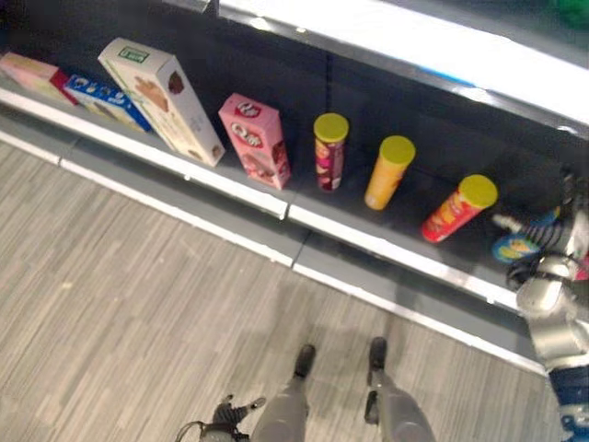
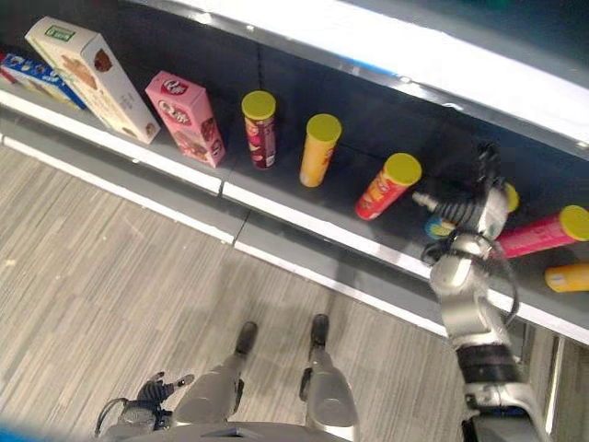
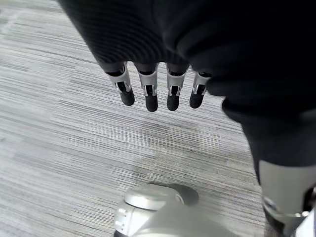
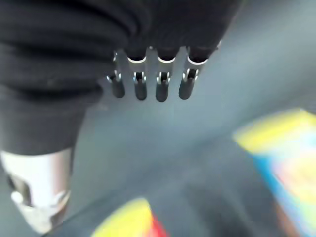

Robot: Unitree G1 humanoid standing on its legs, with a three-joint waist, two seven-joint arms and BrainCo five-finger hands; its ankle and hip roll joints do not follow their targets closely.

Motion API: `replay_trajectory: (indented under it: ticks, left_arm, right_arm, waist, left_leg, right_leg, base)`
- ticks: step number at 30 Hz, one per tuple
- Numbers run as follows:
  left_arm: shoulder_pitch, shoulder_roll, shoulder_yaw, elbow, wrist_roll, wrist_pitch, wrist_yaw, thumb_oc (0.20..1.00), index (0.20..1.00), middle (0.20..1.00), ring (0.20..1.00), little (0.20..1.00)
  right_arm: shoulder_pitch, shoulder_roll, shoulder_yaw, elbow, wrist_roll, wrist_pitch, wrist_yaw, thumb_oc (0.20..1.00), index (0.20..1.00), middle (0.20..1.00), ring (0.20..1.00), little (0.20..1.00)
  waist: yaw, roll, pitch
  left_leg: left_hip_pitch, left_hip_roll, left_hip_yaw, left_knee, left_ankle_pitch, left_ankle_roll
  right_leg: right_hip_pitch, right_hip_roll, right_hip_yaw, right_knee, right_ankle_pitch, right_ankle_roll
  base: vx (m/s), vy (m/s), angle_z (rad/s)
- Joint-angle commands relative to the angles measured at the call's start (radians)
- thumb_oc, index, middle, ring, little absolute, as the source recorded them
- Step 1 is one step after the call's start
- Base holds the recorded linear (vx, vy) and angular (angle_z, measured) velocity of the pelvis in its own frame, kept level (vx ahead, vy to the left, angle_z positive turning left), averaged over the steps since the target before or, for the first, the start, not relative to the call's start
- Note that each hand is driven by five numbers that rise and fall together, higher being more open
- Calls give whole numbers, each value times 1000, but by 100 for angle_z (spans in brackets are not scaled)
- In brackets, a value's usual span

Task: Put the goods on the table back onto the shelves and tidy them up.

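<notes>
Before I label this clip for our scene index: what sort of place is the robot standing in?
Probably a shop aisle or a mock-up of one: a long low shelf holds a row of packaged snacks, such as a pink box and yellow-lidded tubes, above a striped grey floor.

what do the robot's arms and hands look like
Silver-grey metal arms in rounded segments. The right hand and left hand each have a dark ribbed cover over the back and wrist, with silver fingers ending in dark tips.
</notes>
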Motion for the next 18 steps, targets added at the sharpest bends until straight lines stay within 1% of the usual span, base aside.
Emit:
replay_trajectory:
  ticks: [1,2,3,4,6,7,8,9,10,11,12,13,15,16,17,18]
  left_arm:
    - [19,39,7,30,33,-1,-21,1000,1000,1000,1000,1000]
    - [12,46,12,36,37,-1,-21,1000,1000,1000,1000,1000]
    - [6,50,14,29,37,-3,-26,1000,1000,1000,1000,1000]
    - [2,55,19,22,38,-2,-28,1000,1000,1000,1000,1000]
    - [6,62,30,11,36,-1,-33,1000,1000,1000,1000,1000]
    - [10,66,40,12,36,-1,-36,1000,1000,1000,1000,1000]
    - [14,70,51,23,40,2,-39,1000,1000,1000,1000,1000]
    - [13,71,51,23,40,2,-39,1000,1000,1000,1000,1000]
    - [15,73,56,29,40,3,-40,1000,1000,1000,1000,1000]
    - [14,74,56,29,40,3,-40,1000,1000,1000,1000,1000]
    - [21,88,72,38,45,3,-46,1000,1000,1000,1000,1000]
    - [21,88,72,38,45,3,-46,1000,1000,1000,1000,1000]
    - [18,91,82,33,35,4,-44,1000,1000,1000,1000,1000]
    - [17,93,87,30,25,3,-41,1000,1000,1000,1000,1000]
    - [13,94,94,24,16,1,-36,1000,1000,1000,1000,1000]
    - [15,96,98,21,15,3,-38,1000,1000,1000,1000,1000]
  right_arm:
    - [-20,-62,16,-12,143,-74,132,1000,1000,1000,1000,1000]
    - [-2,-40,24,-1,178,-83,154,1000,1000,1000,1000,1000]
    - [14,-25,29,0,201,-90,176,1000,1000,1000,1000,1000]
    - [36,-17,31,0,227,-96,198,1000,1000,1000,1000,1000]
    - [56,-11,43,1,249,-106,233,1000,1000,1000,1000,1000]
    - [72,-19,43,6,272,-114,263,1000,1000,1000,1000,1000]
    - [75,-31,43,13,289,-114,288,1000,1000,1000,1000,1000]
    - [75,-31,43,13,290,-114,289,1000,1000,1000,1000,1000]
    - [78,-30,42,15,306,-115,300,1000,1000,1000,1000,1000]
    - [78,-30,42,15,306,-115,300,1000,1000,1000,1000,1000]
    - [84,-36,25,48,306,-100,307,1000,1000,1000,1000,1000]
    - [84,-36,25,48,306,-100,307,1000,1000,1000,1000,1000]
    - [102,-32,6,59,296,-86,294,1000,1000,1000,1000,1000]
    - [104,-33,-1,65,288,-77,287,1000,1000,1000,1000,1000]
    - [109,-34,-17,67,290,-72,282,1000,1000,1000,1000,1000]
    - [124,-37,-35,55,286,-63,279,1000,1000,1000,1000,1000]
  waist:
    - [-20,-2,-35]
    - [-31,-2,-30]
    - [-37,2,-24]
    - [-36,9,-18]
    - [-34,15,-28]
    - [-28,18,-48]
    - [-14,20,-73]
    - [-14,19,-76]
    - [-7,16,-86]
    - [-7,16,-88]
    - [20,-3,-124]
    - [21,-3,-124]
    - [24,-18,-142]
    - [27,-18,-149]
    - [22,-24,-154]
    - [25,-25,-157]
  left_leg:
    - [64,10,142,-3,-116,35]
    - [63,14,154,4,-115,37]
    - [59,20,164,11,-113,41]
    - [55,32,186,26,-116,43]
    - [37,49,214,50,-114,44]
    - [20,74,257,64,-108,45]
    - [3,103,302,76,-103,42]
    - [0,102,303,76,-101,43]
    - [-6,115,323,79,-100,39]
    - [-9,115,324,79,-98,39]
    - [-24,164,398,97,-97,19]
    - [-23,164,399,98,-98,20]
    - [-26,185,436,109,-100,7]
    - [-11,201,446,111,-122,-8]
    - [-10,209,460,114,-115,-16]
    - [1,221,474,114,-118,-25]
  right_leg:
    - [-68,-84,39,98,44,130]
    - [-78,-79,63,111,44,133]
    - [-86,-70,75,130,29,127]
    - [-82,-64,68,159,-4,119]
    - [-61,-71,25,194,-54,93]
    - [-26,-83,-13,228,-91,78]
    - [7,-112,-50,257,-100,70]
    - [3,-113,-49,256,-98,70]
    - [21,-129,-68,260,-93,72]
    - [18,-130,-67,258,-90,72]
    - [72,-211,-159,243,-17,90]
    - [73,-210,-158,242,-16,90]
    - [91,-251,-201,212,51,108]
    - [101,-255,-210,201,67,128]
    - [94,-260,-222,187,87,135]
    - [99,-253,-231,170,89,139]
  base:
    - [-135,226,-73]
    - [-130,104,-72]
    - [-168,105,-88]
    - [-166,96,-80]
    - [-161,56,-106]
    - [-209,6,-126]
    - [-173,-6,-102]
    - [-117,-44,-107]
    - [-39,-23,-90]
    - [-124,-232,-112]
    - [-91,-205,-115]
    - [-103,-277,-127]
    - [-11,-211,-127]
    - [19,-293,-108]
    - [54,-305,-66]
    - [6,-323,-75]
